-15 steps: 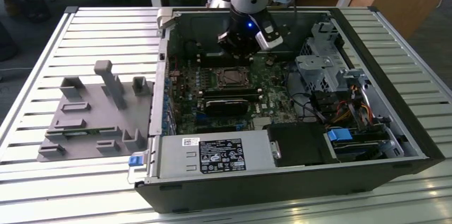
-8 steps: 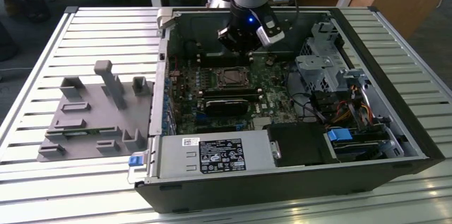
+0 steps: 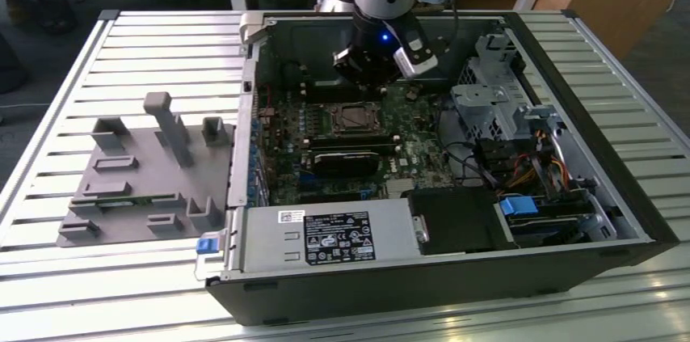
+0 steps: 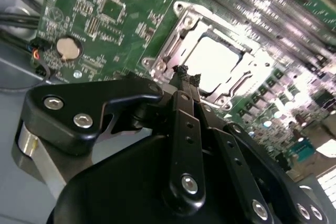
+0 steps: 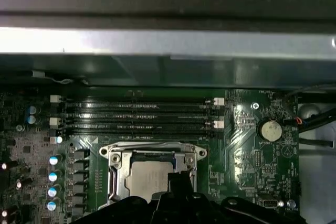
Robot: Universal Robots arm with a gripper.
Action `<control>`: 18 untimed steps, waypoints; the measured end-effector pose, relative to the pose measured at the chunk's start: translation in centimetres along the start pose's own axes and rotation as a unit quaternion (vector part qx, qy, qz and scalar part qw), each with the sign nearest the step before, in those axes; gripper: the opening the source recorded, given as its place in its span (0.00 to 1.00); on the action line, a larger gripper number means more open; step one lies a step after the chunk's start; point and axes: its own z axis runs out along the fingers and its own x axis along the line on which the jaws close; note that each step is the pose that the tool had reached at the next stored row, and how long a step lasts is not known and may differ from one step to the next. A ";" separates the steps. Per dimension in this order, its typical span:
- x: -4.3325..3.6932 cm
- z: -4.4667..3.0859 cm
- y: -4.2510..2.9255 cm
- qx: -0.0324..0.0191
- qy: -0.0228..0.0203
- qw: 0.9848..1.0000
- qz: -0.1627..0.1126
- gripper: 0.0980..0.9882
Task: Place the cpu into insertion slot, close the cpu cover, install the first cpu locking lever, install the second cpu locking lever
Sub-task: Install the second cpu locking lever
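With the cpu [image 5: 148, 179] seated under the cover [image 5: 152, 153], the narrowed, empty tool [image 4: 184, 74] hovers at the socket edge, a locking lever seemingly its concern, needing a precise hook.

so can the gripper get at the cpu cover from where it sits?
Probably yes. The gripper hangs right at the edge of the cpu cover, which lies closed over the cpu, and nothing stands between them. The case is open on top, leaving the way free.
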 end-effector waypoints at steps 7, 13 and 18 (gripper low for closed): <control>-0.01 -0.07 -0.93 -0.001 0.003 1.000 0.000 0.01; -0.02 -0.18 -2.45 -0.008 0.003 1.000 0.000 0.01; -0.03 -0.23 -3.11 -0.031 0.004 1.000 0.001 0.01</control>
